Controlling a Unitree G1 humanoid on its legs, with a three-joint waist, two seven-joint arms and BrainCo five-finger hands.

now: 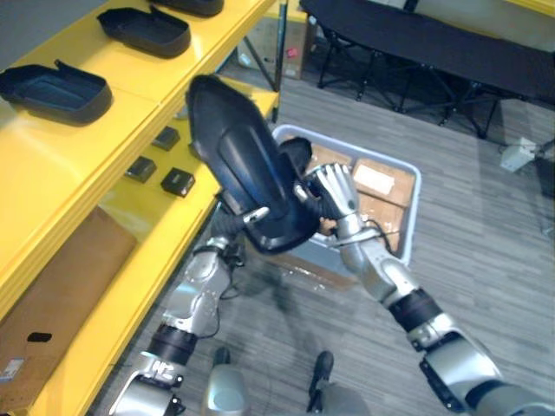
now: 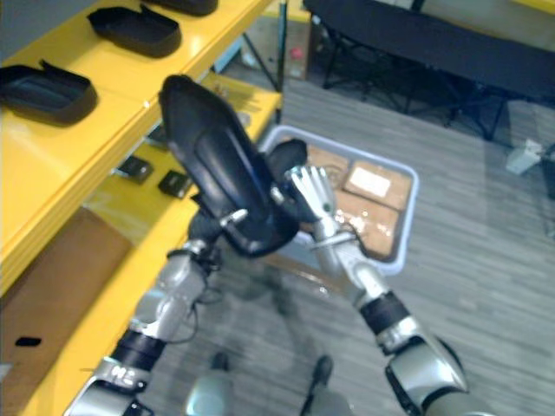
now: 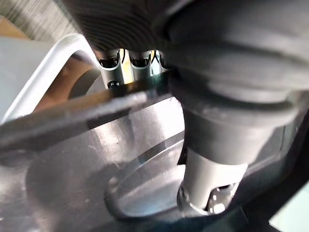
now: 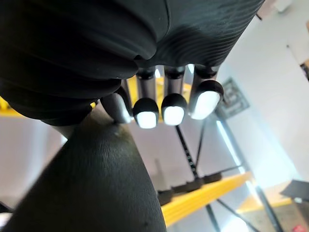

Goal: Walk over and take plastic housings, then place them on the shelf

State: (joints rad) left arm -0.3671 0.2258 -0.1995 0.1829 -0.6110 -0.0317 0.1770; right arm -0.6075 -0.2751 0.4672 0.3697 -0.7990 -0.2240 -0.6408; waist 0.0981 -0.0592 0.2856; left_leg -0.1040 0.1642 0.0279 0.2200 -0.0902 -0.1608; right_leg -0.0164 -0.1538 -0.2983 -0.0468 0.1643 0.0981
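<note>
A robot held a black plastic housing raised between both hands beside a yellow shelf, the long shell tilted with its upper end pointing toward 11 o'clock. The left hand came up from 7 o'clock and gripped the housing's lower edge, thumb pressed on the outer face and fingers behind the rim. The right hand, reaching in from 5 o'clock, lay against the housing's side at 3 o'clock with its fingers held fairly straight (bracing the shell rather than curling round it). Three more housings sat well apart on the shelf's top level between 10 and 12 o'clock. Small black parts lay on the level below, just beside the held housing. On the grey floor behind the hands, toward 2 o'clock, stood a pale crate holding cardboard boxes.
</note>
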